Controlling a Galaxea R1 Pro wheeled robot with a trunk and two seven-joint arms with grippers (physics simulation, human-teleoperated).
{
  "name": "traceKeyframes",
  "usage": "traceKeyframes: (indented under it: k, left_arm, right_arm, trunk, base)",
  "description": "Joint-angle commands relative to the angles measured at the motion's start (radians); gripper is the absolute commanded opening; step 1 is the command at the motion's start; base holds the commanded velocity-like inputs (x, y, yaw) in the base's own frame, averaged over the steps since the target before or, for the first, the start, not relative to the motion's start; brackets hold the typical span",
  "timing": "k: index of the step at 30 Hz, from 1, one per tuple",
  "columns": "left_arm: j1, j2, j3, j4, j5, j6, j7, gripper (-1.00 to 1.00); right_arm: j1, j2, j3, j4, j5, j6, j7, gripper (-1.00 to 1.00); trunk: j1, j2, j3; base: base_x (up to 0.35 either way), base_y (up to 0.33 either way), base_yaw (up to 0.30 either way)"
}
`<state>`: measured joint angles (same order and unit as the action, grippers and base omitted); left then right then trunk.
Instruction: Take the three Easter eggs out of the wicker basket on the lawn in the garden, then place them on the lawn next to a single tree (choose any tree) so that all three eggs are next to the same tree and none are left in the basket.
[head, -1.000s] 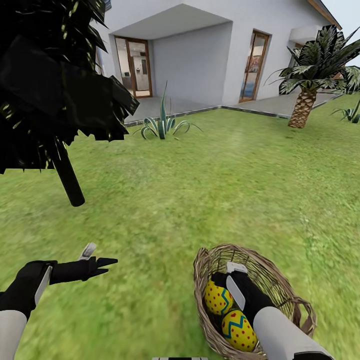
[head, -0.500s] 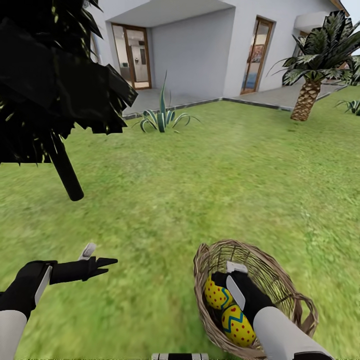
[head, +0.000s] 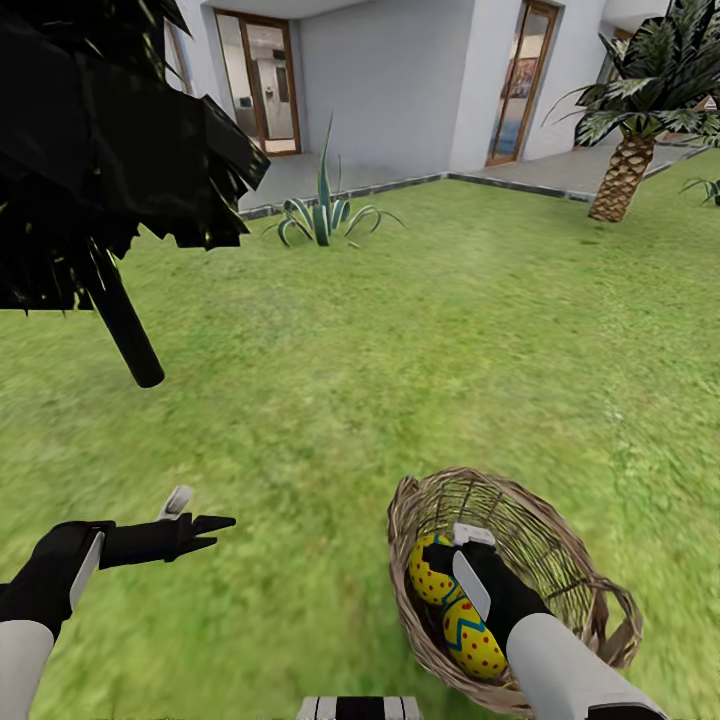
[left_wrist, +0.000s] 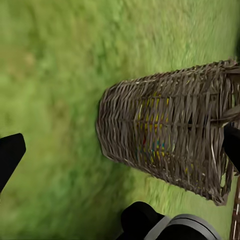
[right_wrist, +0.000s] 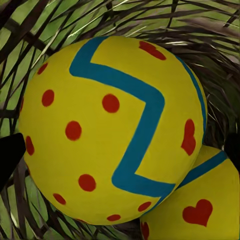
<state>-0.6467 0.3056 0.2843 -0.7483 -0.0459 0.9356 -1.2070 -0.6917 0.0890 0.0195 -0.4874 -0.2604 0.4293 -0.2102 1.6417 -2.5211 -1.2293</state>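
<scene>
While the head view looks down over both arms, the black-trunked tree stands at far left on the lawn, black foliage overhead. Left gripper hovers low over bare grass, fingers spread apart, holding nothing, well apart from the wicker basket. Spiky agave plant sits further back by the white house; palm at far right.

Basket stands on the grass at lower right, upright. Inside: two Easter eggs visible from the head, one further from the robot, another nearer it, touching each other, against the left inner wall. Right gripper is down inside the basket, over the eggs; its fingertips are hidden, so cannot tell from here if it grips anything.

Left wrist view adds the basket's outer wall from the side, yellow showing faintly through the weave, plus two dark fingertips at the frame edges.

Right wrist view is close up: one egg large between the two dark finger tips at the frame edges, zigzag band and red dots clear, a second egg touching it with a red heart mark, basket weave behind. Fingers look apart around the near egg; contact unclear. Third egg can't be made out.
</scene>
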Motion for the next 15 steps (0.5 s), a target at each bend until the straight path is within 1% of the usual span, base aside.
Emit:
traceKeyframes:
  k: [1,12,15]
  left_arm:
    - [-0.001,0.000,0.003,0.000,-0.005,0.009,-0.006,1.00]
    - [-0.001,0.001,0.005,0.000,-0.005,0.009,-0.008,1.00]
    - [-0.001,0.001,0.007,0.000,-0.005,0.009,-0.008,1.00]
  right_arm:
    - [0.000,0.000,0.002,-0.002,-0.009,0.004,-0.008,1.00]
    - [0.000,0.000,0.003,-0.002,-0.010,0.003,-0.008,1.00]
    - [0.000,0.000,0.004,-0.002,-0.009,0.003,-0.008,1.00]
  trunk:
    - [0.000,0.000,-0.001]
    - [0.000,0.000,-0.001]
    - [0.000,0.000,-0.001]
  base:
    - [0.000,0.000,0.000]
    - [0.000,0.000,0.000]
    - [0.065,0.000,0.000]
